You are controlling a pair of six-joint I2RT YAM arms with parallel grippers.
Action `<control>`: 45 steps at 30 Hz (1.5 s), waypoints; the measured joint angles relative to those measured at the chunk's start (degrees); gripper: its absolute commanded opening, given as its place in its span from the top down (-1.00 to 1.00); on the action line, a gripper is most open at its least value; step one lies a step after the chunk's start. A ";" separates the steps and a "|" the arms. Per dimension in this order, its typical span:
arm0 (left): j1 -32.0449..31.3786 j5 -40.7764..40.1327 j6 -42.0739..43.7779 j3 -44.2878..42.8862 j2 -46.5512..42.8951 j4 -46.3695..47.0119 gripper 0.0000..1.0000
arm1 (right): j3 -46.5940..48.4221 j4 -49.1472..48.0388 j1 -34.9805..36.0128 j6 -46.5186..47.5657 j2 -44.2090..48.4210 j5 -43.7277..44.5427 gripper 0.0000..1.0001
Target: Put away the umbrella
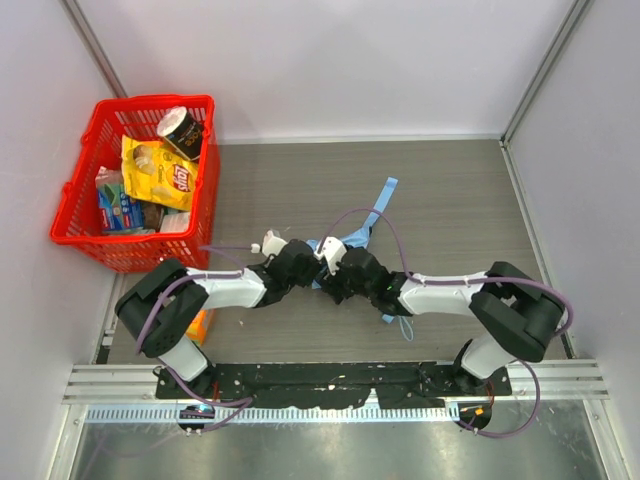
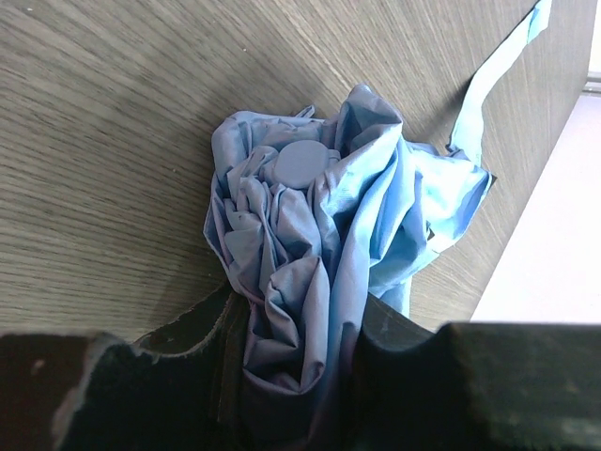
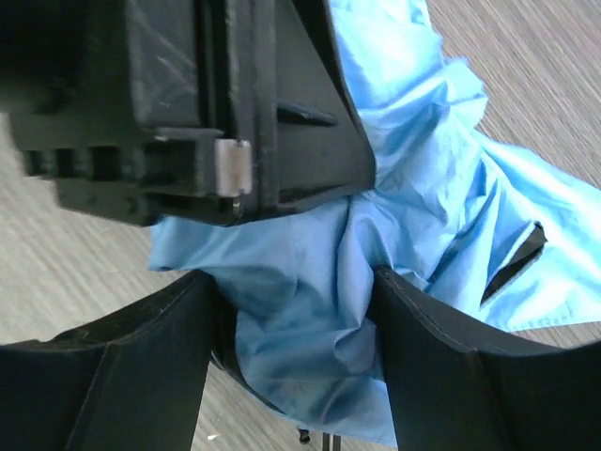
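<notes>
Left hand [image 2: 296, 324] clenches and right hand [image 3: 291, 315] is open around bunched cloth of the umbrella [image 1: 352, 236], lying on the surface [image 1: 450, 200] between them. Best press the folds tighter together, minding the loose strap [image 1: 385, 198] trailing far-right.

Both arms are reaching in from their bases as I operate remotely, the left arm [image 1: 225, 288] and right arm [image 1: 445, 293] bending at the elbow, wrists meeting low over the bench [image 1: 440, 200]. The left end effector [image 2: 296, 324] is pinching the umbrella [image 2: 310, 235], and the right end effector [image 3: 296, 291] is open around the same cloth, the two nearly touching.
</notes>
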State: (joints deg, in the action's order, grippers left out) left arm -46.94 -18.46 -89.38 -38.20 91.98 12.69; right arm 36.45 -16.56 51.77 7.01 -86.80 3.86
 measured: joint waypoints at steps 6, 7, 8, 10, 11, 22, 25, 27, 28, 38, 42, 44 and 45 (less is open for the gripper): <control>1.95 2.58 -0.28 -0.24 0.00 -1.33 1.00 | 3.34 -0.94 1.36 -1.60 -6.49 7.52 -0.21; 2.38 2.80 -0.31 -0.24 0.00 -1.46 1.00 | 3.74 -1.31 1.49 -1.90 -7.21 8.17 -0.17; 2.75 2.99 -0.31 -0.24 0.02 -1.62 1.00 | 4.50 -1.60 1.73 -2.54 -8.22 9.27 -0.11; 3.80 3.32 -0.39 -0.24 0.00 -1.81 1.00 | 5.95 -2.12 2.21 -3.41 -10.10 11.17 -0.09; 4.28 3.37 -0.44 -0.24 0.00 -1.86 1.00 | 6.73 -2.49 2.49 -3.87 -11.10 12.09 -0.08; 8.41 5.57 -0.52 -0.26 0.00 -2.84 1.00 | 12.26 -2.10 3.41 -4.70 -17.03 14.91 -0.11; 9.66 6.05 -0.42 -0.48 0.00 -3.15 1.00 | 14.21 -1.38 3.41 -5.01 -18.51 15.02 0.37; 10.38 6.05 -0.24 -0.79 0.00 -3.30 1.00 | 15.47 -1.18 3.41 -5.14 -19.43 15.41 0.67; 10.69 6.08 0.04 -1.03 0.00 -3.23 1.00 | 15.96 -0.96 3.41 -4.79 -19.74 15.41 0.74; 10.91 6.03 3.63 0.11 -0.59 0.76 0.15 | 15.08 -2.69 3.10 -1.16 -19.52 14.78 0.98; 10.21 5.99 5.18 3.06 -0.61 5.99 -0.78 | 12.90 -5.44 1.16 -1.49 -18.29 10.16 0.98; 10.16 5.92 5.60 4.50 -1.03 9.16 -0.99 | 11.47 -7.02 -0.17 -2.14 -17.44 7.15 0.98; 10.23 5.88 5.95 4.96 -1.33 10.58 -0.99 | 10.58 -7.93 -0.90 -2.71 -16.94 5.16 0.97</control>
State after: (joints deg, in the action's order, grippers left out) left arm -36.71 -12.58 -83.44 -33.23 90.65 23.27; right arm 47.03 -24.49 50.87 4.29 -103.74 9.02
